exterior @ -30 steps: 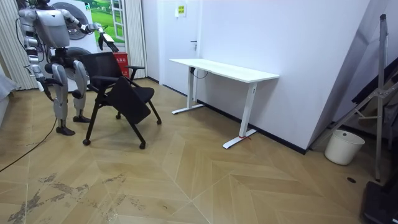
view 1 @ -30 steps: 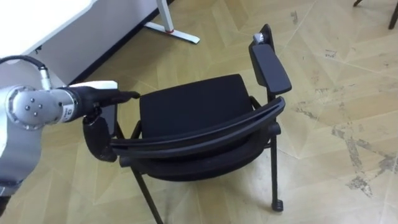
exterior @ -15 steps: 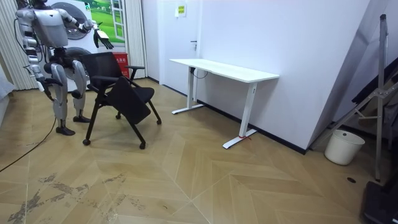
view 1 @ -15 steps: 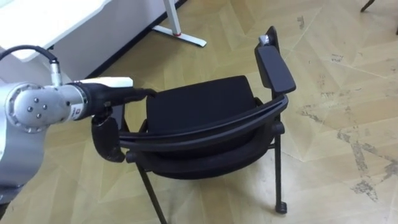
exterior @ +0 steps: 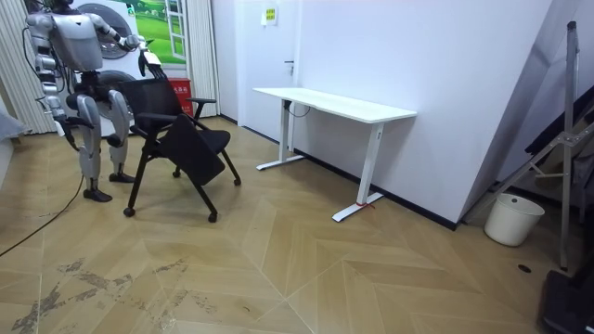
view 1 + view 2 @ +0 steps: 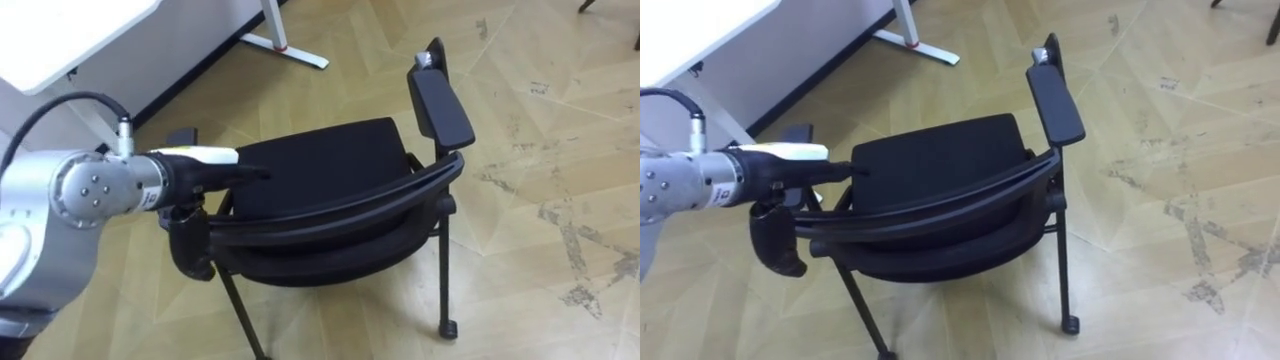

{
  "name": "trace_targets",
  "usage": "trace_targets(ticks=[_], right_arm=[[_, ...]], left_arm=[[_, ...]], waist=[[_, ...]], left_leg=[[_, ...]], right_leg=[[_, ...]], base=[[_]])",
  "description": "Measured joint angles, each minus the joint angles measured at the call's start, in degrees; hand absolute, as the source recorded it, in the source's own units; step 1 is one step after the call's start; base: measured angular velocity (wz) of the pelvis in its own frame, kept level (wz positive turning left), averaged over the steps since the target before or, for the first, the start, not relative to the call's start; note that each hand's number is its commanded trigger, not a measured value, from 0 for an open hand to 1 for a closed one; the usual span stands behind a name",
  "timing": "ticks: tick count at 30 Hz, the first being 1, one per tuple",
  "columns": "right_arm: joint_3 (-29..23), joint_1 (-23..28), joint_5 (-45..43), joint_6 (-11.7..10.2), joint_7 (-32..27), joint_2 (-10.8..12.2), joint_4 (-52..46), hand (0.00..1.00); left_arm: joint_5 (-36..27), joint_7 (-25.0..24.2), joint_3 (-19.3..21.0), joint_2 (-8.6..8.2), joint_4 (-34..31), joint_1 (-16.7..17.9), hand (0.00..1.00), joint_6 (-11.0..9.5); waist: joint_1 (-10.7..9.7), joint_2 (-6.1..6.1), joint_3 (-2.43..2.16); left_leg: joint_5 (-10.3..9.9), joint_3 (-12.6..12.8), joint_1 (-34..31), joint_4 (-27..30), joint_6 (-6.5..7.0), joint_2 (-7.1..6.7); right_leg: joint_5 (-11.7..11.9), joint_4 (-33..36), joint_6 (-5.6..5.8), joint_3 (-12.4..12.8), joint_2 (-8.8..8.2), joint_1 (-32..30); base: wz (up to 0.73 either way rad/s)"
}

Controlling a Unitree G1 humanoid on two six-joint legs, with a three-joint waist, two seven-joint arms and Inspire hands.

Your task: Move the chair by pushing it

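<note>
The black chair (image 6: pixel 320 165) stands on the parquet floor (image 6: pixel 540 120), its curved backrest nearest the robot and its seat facing away from it. The left hand (image 6: pixel 215 168) reaches over the chair's left armrest, fingers straight and pressed together, pointing across the seat; whether it touches the chair cannot be told. In the room view the robot stands directly behind the chair.

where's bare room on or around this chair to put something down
The seat is bare ahead of the backrest. Bare floor lies beyond the right armrest and between the chair and the desk foot. Crowded at the left armrest, where the left robot hand reaches over the seat's edge.
</note>
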Motion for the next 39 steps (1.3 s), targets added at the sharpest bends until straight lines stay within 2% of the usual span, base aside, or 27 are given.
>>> trace_targets(ticks=[4,8,12,14,16,19,21,24,25,26,27,28,29,32,39], right_arm=[[-0.03,0.07,-0.02,-0.01,-0.86,0.01,0.05,0.0],[-0.01,0.09,-0.11,-0.62,-2.06,0.45,0.23,0.0],[0.0,0.18,-0.1,-0.64,-2.06,0.78,0.15,0.0],[0.02,0.43,0.05,-0.46,-2.17,0.78,0.17,0.0],[0.54,0.79,0.23,-0.5,-2.39,0.76,0.14,0.0],[0.99,0.89,0.13,-0.47,-3.52,0.85,-0.08,0.0],[1.06,0.79,0.11,-0.49,-4.49,0.88,-0.41,0.0],[1.13,1.75,0.19,-0.46,-5.23,1.03,-2.38,0.0],[1.16,2.3,0.27,-0.5,-5.52,1.09,-3.16,0.0],[1.15,3.04,0.27,-0.51,-5.98,1.28,-3.79,0.0],[1.16,3.49,0.27,-0.5,-6.4,1.57,-3.91,0.0],[1.16,3.76,0.27,-0.49,-6.53,1.71,-4.01,0.0],[1.16,4.37,0.27,-0.49,-6.81,1.78,-4.51,0.0],[1.14,4.87,0.26,-0.52,-7.04,1.81,-4.92,0.0],[1.14,4.89,-0.28,-0.49,-6.9,1.84,-4.92,0.0]], left_arm=[[0.17,2.3,0.01,-2.31,4.93,0.66,0.0,-0.05],[1.19,5.8,0.01,-4.78,12.95,1.31,0.0,-0.59],[2.38,9.69,0.01,-7.29,18.16,1.33,0.0,-1.26],[2.37,11.3,0.04,-8.15,20.21,1.28,0.0,-1.68],[2.23,11.71,0.05,-8.31,21.03,1.28,0.0,-1.83],[2.19,13.38,0.08,-8.88,22.98,1.13,0.0,-2.99],[2.19,15.74,0.58,-10.34,26.3,0.65,0.0,-4.12],[2.31,20.16,0.89,-11.68,29.66,0.57,0.0,-5.05],[2.41,20.99,1.01,-12.07,30.15,0.58,0.06,-5.06],[3.04,22.19,1.69,-12.87,31.37,0.62,0.55,-5.36],[3.91,22.52,2.45,-13.32,32.46,0.62,0.7,-5.98],[4.04,22.81,2.65,-13.36,32.97,0.66,1.0,-6.32],[4.08,23.6,3.14,-13.54,33.68,0.95,1.0,-6.94],[4.53,24.84,4.0,-14.22,34.76,1.53,1.0,-8.19],[7.32,25.37,3.64,-14.24,34.81,2.58,1.0,-11.14]], waist=[[-0.18,0.12,-0.08],[-0.89,-0.02,-0.01],[-1.6,-0.52,-0.03],[-1.46,-0.88,-0.16],[-1.47,-1.24,-0.44],[-1.51,-1.84,-0.37],[-1.49,-1.93,-0.52],[-1.79,-1.96,-0.52],[-1.76,-2.03,-0.52],[-1.54,-2.3,-0.64],[-1.49,-2.61,-0.87],[-1.41,-2.71,-1.01],[-1.28,-2.73,-1.31],[-1.31,-2.43,-1.5],[-1.44,-2.18,-1.37]], left_leg=[[0.0,0.44,0.08,-0.06,0.0,0.02],[0.0,1.21,0.19,-0.08,0.0,0.09],[0.0,1.42,-0.48,-0.09,0.0,0.08],[0.0,1.66,-0.39,-0.08,0.0,0.08],[0.0,1.73,-0.17,-0.05,0.0,0.08],[0.0,2.15,0.21,-0.05,0.0,0.19],[0.0,2.39,0.84,-0.19,0.0,0.19],[0.0,2.77,1.65,-0.3,0.0,0.27],[0.01,2.82,1.77,-0.41,0.02,0.28],[0.02,3.0,2.01,-0.72,0.04,0.28],[0.03,3.2,2.09,-0.86,0.05,0.41],[0.03,3.33,2.1,-0.86,0.05,0.47],[0.04,3.69,2.12,-0.84,0.03,0.6],[0.06,4.16,2.34,-0.8,0.04,0.67],[0.06,4.44,3.07,-0.95,0.05,0.63]], right_leg=[[-0.02,-0.09,-0.02,0.21,0.01,-0.02],[-0.01,-0.07,-0.01,0.6,0.04,-0.06],[-0.01,0.14,-0.02,1.18,0.07,-1.02],[-0.01,0.16,-0.02,1.47,0.08,-1.1],[-0.01,0.28,-0.01,1.64,0.08,-1.0],[-0.03,1.06,0.0,1.75,0.09,-0.98],[-0.02,1.1,0.0,1.84,0.07,-0.57],[-0.13,1.1,0.0,2.41,0.25,-0.13],[-0.19,1.12,0.02,2.51,0.27,-0.17],[-0.49,1.33,0.13,2.92,0.32,-0.3],[-0.52,1.59,0.11,3.17,0.45,-0.35],[-0.53,1.8,0.04,3.3,0.5,-0.5],[-0.39,1.94,-0.18,3.65,0.63,-0.68],[-0.15,2.01,-0.32,4.19,0.74,-0.72],[-0.13,2.01,-0.28,4.65,0.74,-0.17]], base=[[-0.01],[-0.03],[-0.05],[-0.1],[-0.07],[0.0],[-0.02],[-0.04],[-0.07],[-0.1],[-0.11],[-0.13],[-0.14],[-0.09],[-0.02]])
